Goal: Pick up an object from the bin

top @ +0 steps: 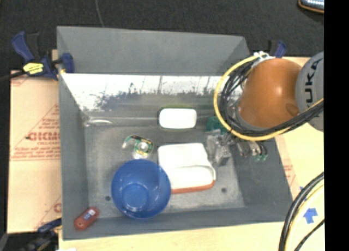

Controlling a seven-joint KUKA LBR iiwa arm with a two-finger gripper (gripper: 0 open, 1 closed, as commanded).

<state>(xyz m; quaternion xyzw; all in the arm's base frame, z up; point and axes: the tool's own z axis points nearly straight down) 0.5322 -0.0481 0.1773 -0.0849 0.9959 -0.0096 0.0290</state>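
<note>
My gripper [220, 151] hangs low in the bin's right half, under the orange wrist cover, its metal fingers just right of a white rectangular block with an orange underside [185, 167]. I cannot make out how its fingers stand. A white rounded oblong piece with a green edge [178, 118] lies by the back wall, left of and behind the gripper. Some green shows beside the gripper at the right [214, 123], partly hidden by the cables.
A blue bowl [140, 189] sits at the front left, touching the white block. A small shiny silver and green thing [139, 144] lies behind the bowl. A short red and orange cylinder [86, 218] rests in the front left corner.
</note>
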